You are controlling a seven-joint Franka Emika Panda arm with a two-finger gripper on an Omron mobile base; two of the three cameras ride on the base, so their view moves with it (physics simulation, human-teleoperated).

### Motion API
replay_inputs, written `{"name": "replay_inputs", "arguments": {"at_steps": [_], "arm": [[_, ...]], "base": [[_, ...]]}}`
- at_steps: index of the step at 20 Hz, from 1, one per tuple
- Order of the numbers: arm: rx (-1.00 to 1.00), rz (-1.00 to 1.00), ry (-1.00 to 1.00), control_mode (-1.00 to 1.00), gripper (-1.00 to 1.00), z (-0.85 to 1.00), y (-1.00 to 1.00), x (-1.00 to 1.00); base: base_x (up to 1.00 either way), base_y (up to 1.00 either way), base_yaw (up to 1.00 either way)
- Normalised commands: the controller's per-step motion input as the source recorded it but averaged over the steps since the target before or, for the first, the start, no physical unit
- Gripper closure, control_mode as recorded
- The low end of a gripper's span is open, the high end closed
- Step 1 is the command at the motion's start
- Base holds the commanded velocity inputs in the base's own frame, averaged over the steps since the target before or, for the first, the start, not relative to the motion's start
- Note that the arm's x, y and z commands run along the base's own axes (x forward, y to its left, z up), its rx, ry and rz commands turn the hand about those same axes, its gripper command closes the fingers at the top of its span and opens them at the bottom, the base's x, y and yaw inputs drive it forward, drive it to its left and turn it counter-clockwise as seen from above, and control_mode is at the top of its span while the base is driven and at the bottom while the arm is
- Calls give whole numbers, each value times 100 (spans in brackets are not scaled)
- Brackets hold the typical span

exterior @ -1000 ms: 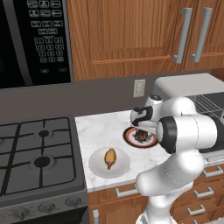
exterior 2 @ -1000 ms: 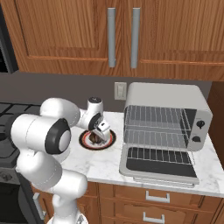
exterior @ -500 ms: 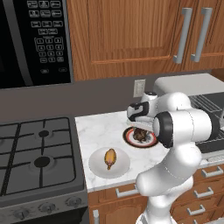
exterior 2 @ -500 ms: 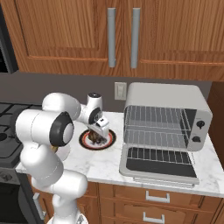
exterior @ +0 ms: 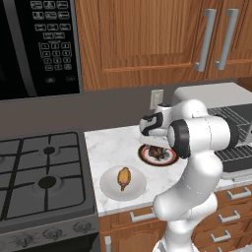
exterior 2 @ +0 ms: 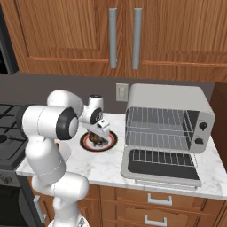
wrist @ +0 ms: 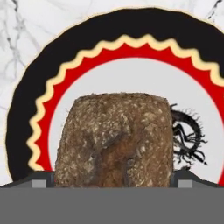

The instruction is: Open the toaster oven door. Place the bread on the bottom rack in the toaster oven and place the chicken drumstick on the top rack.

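The bread (wrist: pixel 116 140), a dark brown rough chunk, sits on a black-and-red patterned plate (wrist: pixel 109 30) on the counter. My gripper (wrist: pixel 113 178) is open and hangs straight down over it, one fingertip (wrist: pixel 43 177) on each side of the chunk. From the base views, the gripper (exterior: pixel 156 146) (exterior 2: pixel 96 134) is low over the bread (exterior: pixel 158 154) (exterior 2: pixel 94 141). The chicken drumstick (exterior: pixel 123 178) lies on a white plate (exterior: pixel 109 191) to the left. The toaster oven (exterior 2: pixel 164 95) (exterior: pixel 211 94) stands to the right, its door (exterior 2: pixel 162 169) folded down flat. Inside are the top rack (exterior 2: pixel 157 122) and bottom rack (exterior 2: pixel 157 142).
A gas stove (exterior: pixel 39 172) sits left of the counter, with a black microwave (exterior: pixel 34 44) above it. Wooden cabinets (exterior 2: pixel 119 35) hang over the counter, and a wall outlet (exterior 2: pixel 121 92) is behind the patterned plate. The marble counter's front edge (exterior 2: pixel 106 181) lies near the plates.
My hand has shifted slightly left over the patterned plate and the elbow has swung. The bread, the drumstick and the oven door have not moved.
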Motion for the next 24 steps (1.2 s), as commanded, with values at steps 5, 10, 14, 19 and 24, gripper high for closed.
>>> {"name": "replay_inputs", "arguments": {"at_steps": [5, 10, 14, 19, 24], "arm": [[0, 8, 4, -100, -100, -39, 12, 0], [0, 10, 0, -100, -100, -12, 12, 2], [0, 9, 0, -100, 100, 0, 11, 0], [0, 5, 0, -100, 100, -1, 3, 0], [1, 3, 0, -100, 100, 10, -6, -4]], "base": [[0, 0, 0], [0, 0, 0], [0, 0, 0], [0, 0, 0], [0, 0, 0]]}}
